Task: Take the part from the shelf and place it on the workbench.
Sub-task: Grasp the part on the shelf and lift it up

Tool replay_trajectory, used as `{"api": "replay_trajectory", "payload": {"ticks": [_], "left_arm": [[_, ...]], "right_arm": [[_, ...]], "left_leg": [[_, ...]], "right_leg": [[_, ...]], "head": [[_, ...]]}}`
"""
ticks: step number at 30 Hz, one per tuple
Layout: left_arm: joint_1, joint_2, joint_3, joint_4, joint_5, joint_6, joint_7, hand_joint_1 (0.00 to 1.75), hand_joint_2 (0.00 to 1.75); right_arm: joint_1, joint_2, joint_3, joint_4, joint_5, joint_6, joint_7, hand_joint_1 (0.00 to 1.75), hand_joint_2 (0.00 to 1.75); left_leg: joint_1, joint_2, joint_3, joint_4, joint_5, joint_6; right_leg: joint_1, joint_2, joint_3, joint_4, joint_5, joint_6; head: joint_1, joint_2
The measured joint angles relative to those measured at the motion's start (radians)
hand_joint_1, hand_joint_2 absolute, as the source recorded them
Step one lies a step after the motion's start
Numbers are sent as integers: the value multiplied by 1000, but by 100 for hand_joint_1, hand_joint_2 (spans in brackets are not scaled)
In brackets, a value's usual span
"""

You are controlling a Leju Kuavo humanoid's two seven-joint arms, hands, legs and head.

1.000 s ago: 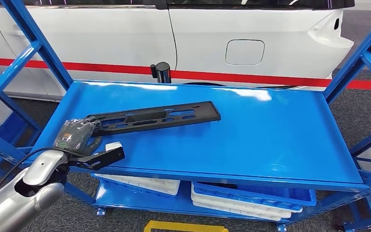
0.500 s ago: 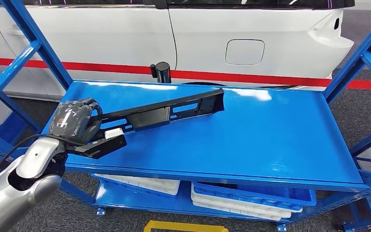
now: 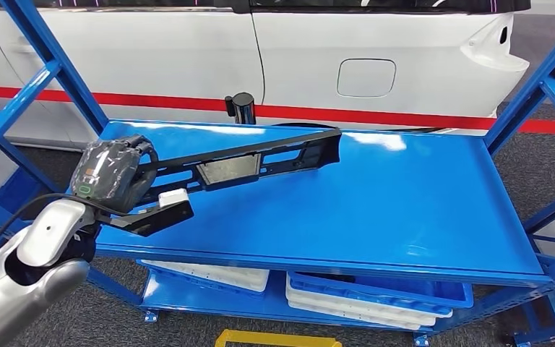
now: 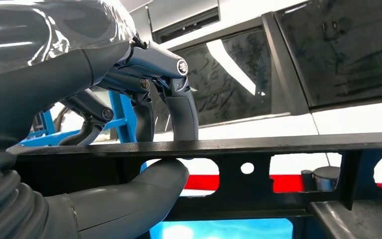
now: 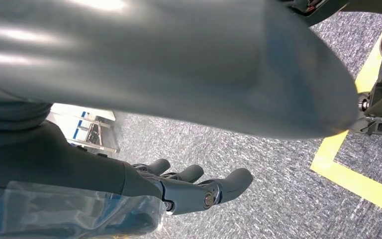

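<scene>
The part (image 3: 253, 159) is a long black plastic panel with cut-outs, lifted clear above the blue shelf (image 3: 376, 202) and tilted on edge. My left hand (image 3: 112, 173) grips its left end. In the left wrist view the thumb (image 4: 144, 186) presses under the part's edge (image 4: 278, 145) and the fingers (image 4: 179, 107) curl over it. My right hand (image 5: 194, 186) hangs over the grey carpet, fingers held loosely apart, holding nothing.
Blue uprights (image 3: 50, 65) frame the shelf on both sides. A white car (image 3: 376, 58) with a red stripe stands behind it, and a black post (image 3: 243, 108) rises at the back edge. White and blue trays (image 3: 361, 296) lie on the lower level. Yellow floor tape (image 5: 348, 164) runs nearby.
The left hand has lifted the part off the shelf surface and rolled it from flat onto its edge; the far end has risen and moved slightly right.
</scene>
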Motion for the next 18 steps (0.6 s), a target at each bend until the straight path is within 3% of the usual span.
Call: {"api": "replay_trajectory", "payload": {"ticks": [18], "left_arm": [[-56,5,15,-56,34,7,57,175,175]], "right_arm": [[0,0,0,0,0,0,0,0,0]], "left_leg": [[0,0,-1,0,0,0]], "right_leg": [[0,0,0,0,0,0]], "head": [[0,0]]}}
